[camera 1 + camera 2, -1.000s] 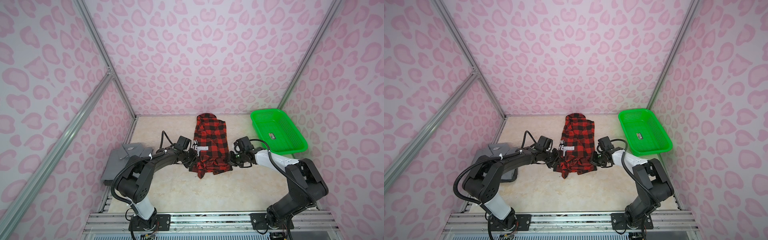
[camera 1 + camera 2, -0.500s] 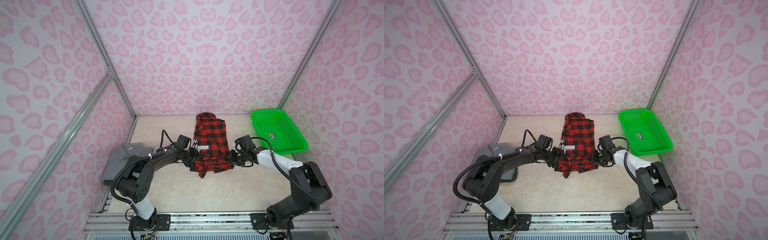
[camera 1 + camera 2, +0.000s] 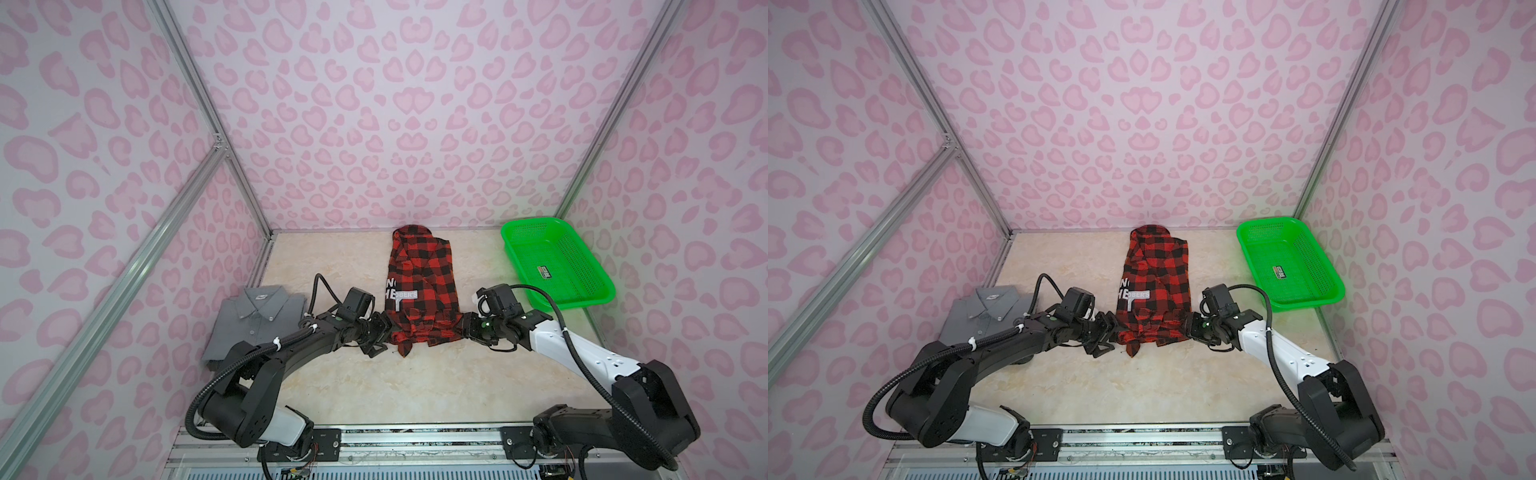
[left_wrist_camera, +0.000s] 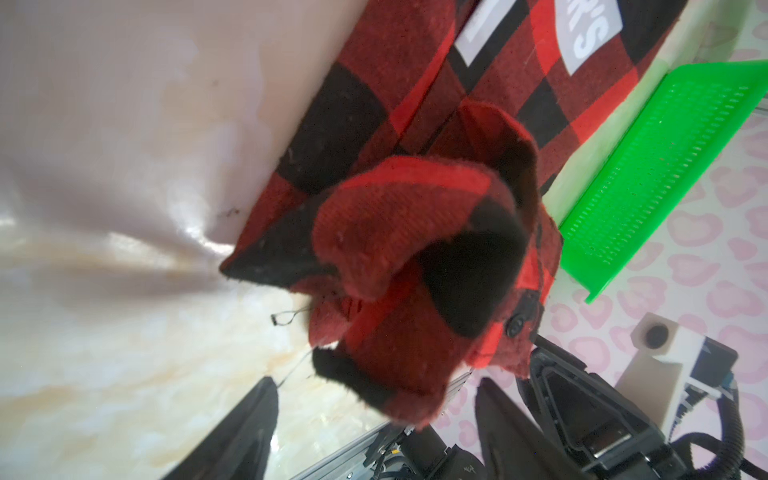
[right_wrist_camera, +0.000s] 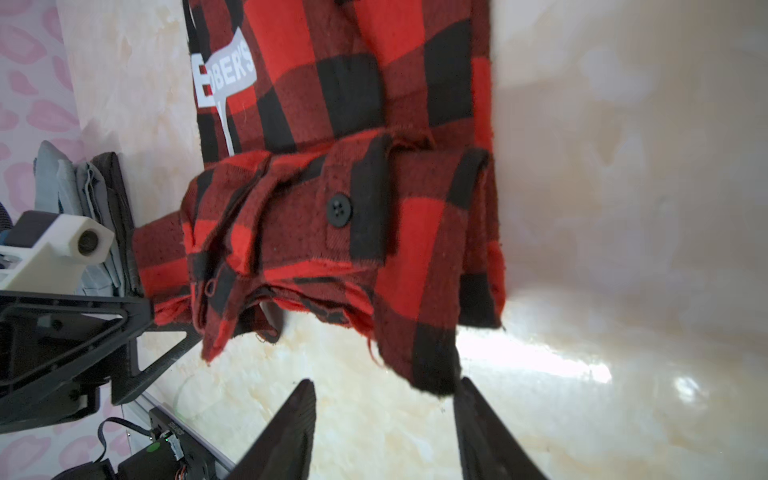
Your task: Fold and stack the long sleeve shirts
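The red-and-black checked shirt [image 3: 419,278] [image 3: 1156,274] lies lengthwise mid-table, sleeves folded in, its near end bunched up. My left gripper [image 3: 380,336] [image 3: 1105,338] sits at that end's left corner, open; in the left wrist view the rumpled cloth [image 4: 399,257] reaches between the spread fingers of the gripper [image 4: 376,386]. At the right corner my right gripper [image 3: 465,328] [image 3: 1190,326] is open, a cloth corner [image 5: 432,365] just off the gripper [image 5: 385,384]. The grey shirt [image 3: 253,320] [image 3: 984,309] lies folded at the left.
A green perforated basket [image 3: 536,222] [image 3: 1266,226] stands at the back right, against the wall. Pink patterned walls close in three sides. A metal rail [image 3: 415,432] runs along the table's near edge.
Both grippers have gone from shut to open and let go of the checked shirt's near end, which now rests on the table. The arms have drawn back a little toward the near edge.
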`<state>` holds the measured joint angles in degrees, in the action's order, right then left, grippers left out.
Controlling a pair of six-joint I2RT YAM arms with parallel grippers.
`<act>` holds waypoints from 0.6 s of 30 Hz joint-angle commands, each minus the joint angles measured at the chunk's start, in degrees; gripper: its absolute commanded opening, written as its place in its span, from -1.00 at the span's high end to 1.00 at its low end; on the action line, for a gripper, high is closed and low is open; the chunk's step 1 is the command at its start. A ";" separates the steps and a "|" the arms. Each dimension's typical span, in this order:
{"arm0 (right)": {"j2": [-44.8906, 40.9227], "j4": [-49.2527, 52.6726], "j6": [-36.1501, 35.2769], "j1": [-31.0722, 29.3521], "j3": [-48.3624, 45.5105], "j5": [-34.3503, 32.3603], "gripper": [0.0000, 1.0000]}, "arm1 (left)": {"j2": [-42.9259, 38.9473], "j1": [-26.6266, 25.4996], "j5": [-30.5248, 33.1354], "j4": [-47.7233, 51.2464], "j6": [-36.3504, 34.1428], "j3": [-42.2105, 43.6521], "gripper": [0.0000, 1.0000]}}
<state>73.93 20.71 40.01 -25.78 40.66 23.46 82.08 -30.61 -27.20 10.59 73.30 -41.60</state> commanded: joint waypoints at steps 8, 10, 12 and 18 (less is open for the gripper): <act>0.83 -13.48 7.45 -10.03 -4.51 -5.15 -0.04 | 1.25 -4.58 3.74 -6.25 1.82 1.47 -0.52; 3.00 -14.86 7.12 -10.45 -3.94 -5.53 -0.04 | 2.85 -4.63 4.44 -5.97 1.08 0.47 -0.52; 4.93 -15.08 6.66 -10.38 -3.15 -6.44 -0.05 | 4.19 -4.71 5.29 -5.65 0.39 -0.62 -0.51; 9.65 -18.26 7.14 -10.40 -3.31 -7.91 -0.05 | 7.41 -4.72 7.25 -4.44 -0.78 -3.80 -0.48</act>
<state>82.15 5.32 46.54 -36.10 37.43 17.21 88.29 -35.27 -21.80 6.17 73.89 -44.23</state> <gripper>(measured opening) 0.525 0.745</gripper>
